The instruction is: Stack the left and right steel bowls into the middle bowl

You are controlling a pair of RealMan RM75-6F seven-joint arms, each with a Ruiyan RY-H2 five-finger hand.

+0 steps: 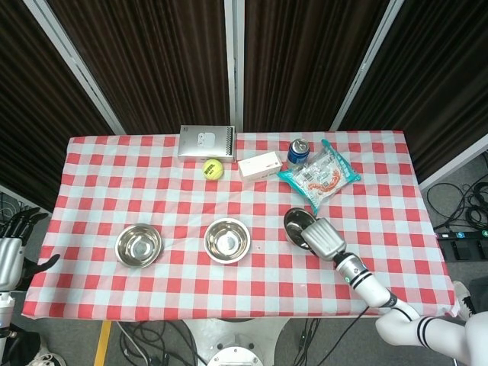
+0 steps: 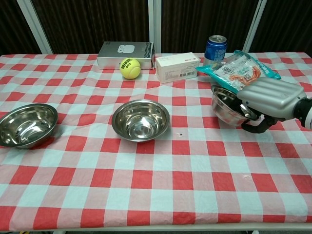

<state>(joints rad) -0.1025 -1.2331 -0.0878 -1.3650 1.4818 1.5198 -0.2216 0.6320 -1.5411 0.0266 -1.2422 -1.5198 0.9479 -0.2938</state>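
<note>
Now your right hand (image 2: pixel 265 100) grips the right steel bowl (image 2: pixel 225 106) by its rim, fingers hooked inside, the bowl tipped and lifted toward the table's (image 2: pixel 161 195) right edge, just in front of the snack packet (image 2: pixel 241 70). The middle bowl (image 2: pixel 140 119) sits upright near the table's centre, the left bowl (image 2: pixel 25 125) by the left edge. Your left hand (image 1: pixel 11 248) hangs off the table's left edge, fingers spread wide, holding nothing.
</note>
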